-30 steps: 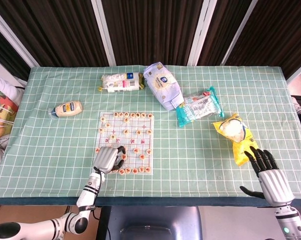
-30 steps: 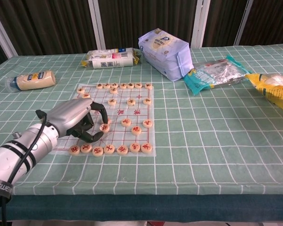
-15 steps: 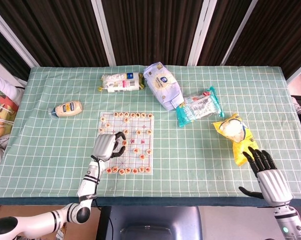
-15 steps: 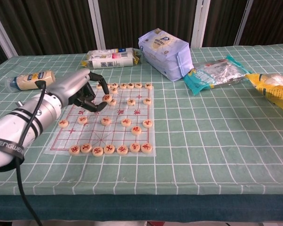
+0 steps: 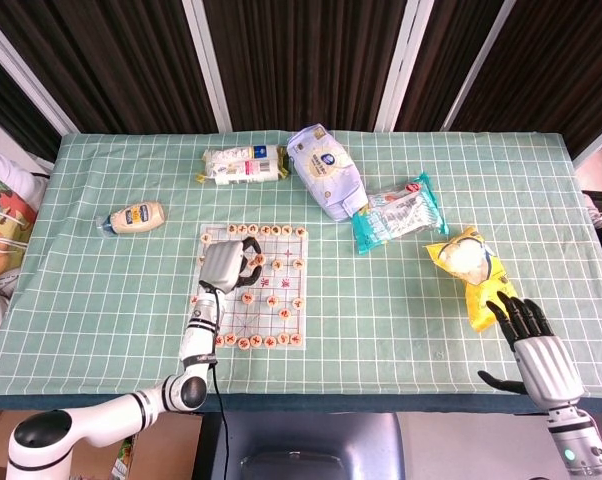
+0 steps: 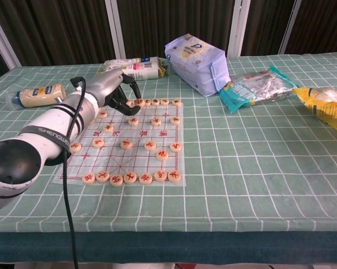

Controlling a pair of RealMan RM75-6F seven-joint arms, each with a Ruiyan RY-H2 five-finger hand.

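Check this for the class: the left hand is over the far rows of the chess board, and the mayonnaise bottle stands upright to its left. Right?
Not quite. The left hand is over the chess board's far rows, but the mayonnaise bottle lies on its side, as the head view shows.

One chessboard (image 5: pixel 277 300) (many round pieces), four food packets (image 5: pixel 397 212), one bottle (image 5: pixel 136 217)

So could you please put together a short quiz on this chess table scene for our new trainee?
1. True or false: the left robot hand is over the far rows of the chess board.
2. Which lies nearest the right robot hand? A. mayonnaise bottle B. yellow snack bag C. white wipes pack
3. Fill in: the tablecloth is ____ with a white grid.

Key: 1 true; 2 B; 3 green.
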